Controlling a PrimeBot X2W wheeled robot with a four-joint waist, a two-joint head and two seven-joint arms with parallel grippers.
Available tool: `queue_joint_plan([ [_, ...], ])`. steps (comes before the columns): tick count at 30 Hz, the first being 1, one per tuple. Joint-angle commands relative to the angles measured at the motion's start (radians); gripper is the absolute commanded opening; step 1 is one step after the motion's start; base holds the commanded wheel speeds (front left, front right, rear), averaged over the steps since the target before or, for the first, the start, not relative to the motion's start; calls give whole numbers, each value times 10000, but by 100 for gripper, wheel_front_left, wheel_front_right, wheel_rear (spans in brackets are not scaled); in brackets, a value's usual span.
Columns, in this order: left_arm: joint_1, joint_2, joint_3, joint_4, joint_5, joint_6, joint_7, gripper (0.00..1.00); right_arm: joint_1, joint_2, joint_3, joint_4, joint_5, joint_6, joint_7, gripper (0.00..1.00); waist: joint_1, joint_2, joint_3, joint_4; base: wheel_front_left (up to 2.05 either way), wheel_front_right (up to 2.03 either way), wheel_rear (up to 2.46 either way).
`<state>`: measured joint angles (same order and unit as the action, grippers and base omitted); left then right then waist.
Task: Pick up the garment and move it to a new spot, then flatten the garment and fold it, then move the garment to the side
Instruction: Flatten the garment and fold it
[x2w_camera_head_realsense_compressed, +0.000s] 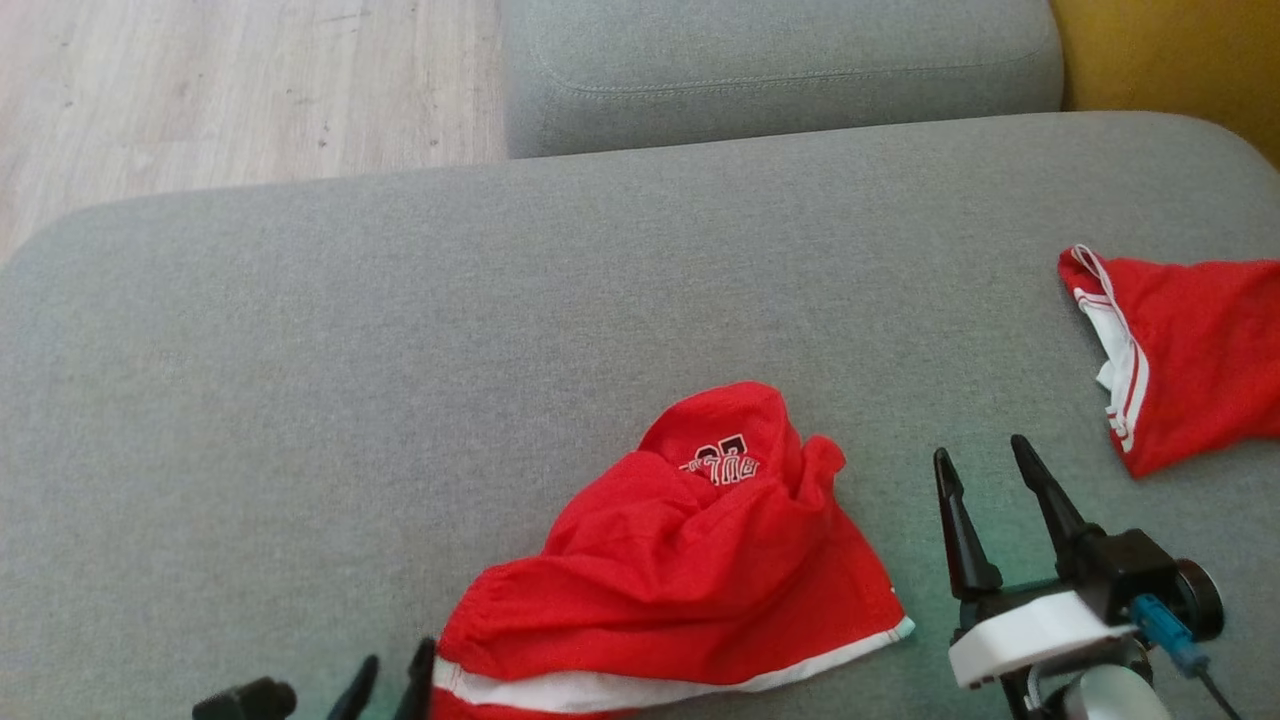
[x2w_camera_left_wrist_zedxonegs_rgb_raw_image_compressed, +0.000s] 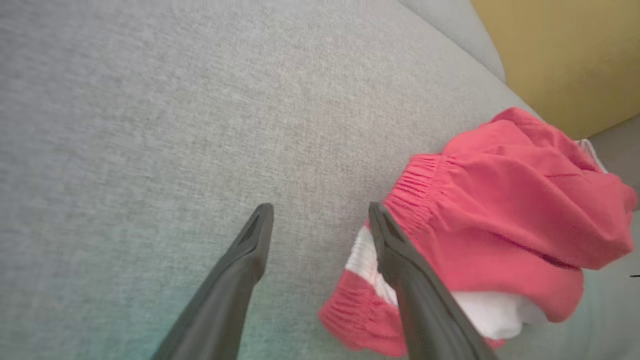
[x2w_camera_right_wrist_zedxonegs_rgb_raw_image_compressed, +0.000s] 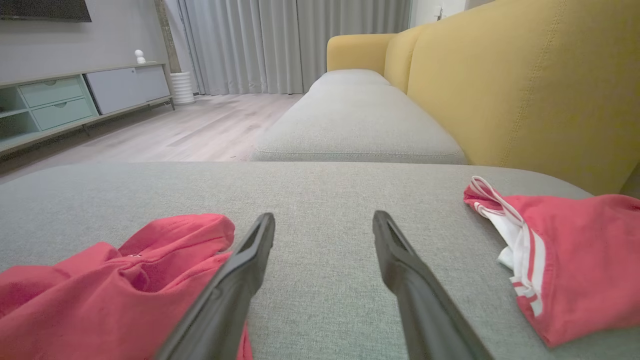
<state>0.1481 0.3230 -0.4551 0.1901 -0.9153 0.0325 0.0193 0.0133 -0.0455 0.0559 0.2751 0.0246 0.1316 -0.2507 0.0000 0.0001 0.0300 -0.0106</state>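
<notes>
Two red garments lay on a grey sofa cushion (x2w_camera_head_realsense_compressed: 400, 330): the crumpled garment (x2w_camera_head_realsense_compressed: 690, 570) near the front edge, and a second red piece (x2w_camera_head_realsense_compressed: 1190, 350) well apart at the right. The left gripper (x2w_camera_head_realsense_compressed: 398, 655) had its fingers spread and empty, one just beside the elastic waistband (x2w_camera_left_wrist_zedxonegs_rgb_raw_image_compressed: 415, 185). The right gripper (x2w_camera_head_realsense_compressed: 980, 450) stood apart too, empty, between both garments. A blind pinch into the bunched heap could catch several layers and stop it spreading flat. White, dark-edged lettering (x2w_camera_head_realsense_compressed: 722, 466) sat creased and unreadable.

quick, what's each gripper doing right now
left gripper: open, empty, beside the red shorts
right gripper: open, empty
</notes>
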Motion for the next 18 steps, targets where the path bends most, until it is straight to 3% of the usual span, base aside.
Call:
queue_joint_plan([
  [1,-373,256,358,-202,190,105,-186,100,-182,-47,190,-286,-65,-9,-111,100,0,-1,-1,-7,0,0,0],
  [5,-492,431,463,-366,893,587,-828,100,-128,-47,90,-333,-62,-9,-111,100,0,-1,33,-13,0,0,0],
  [13,-1075,139,306,-1312,1879,869,-1984,100,-156,-47,-133,-554,-171,-9,-111,100,0,-1,156,-160,0,0,0],
  [18,-1498,167,116,-568,3188,1138,-2616,100,-102,-122,-279,-840,-340,-9,-111,100,0,-1,181,-240,0,0,0],
])
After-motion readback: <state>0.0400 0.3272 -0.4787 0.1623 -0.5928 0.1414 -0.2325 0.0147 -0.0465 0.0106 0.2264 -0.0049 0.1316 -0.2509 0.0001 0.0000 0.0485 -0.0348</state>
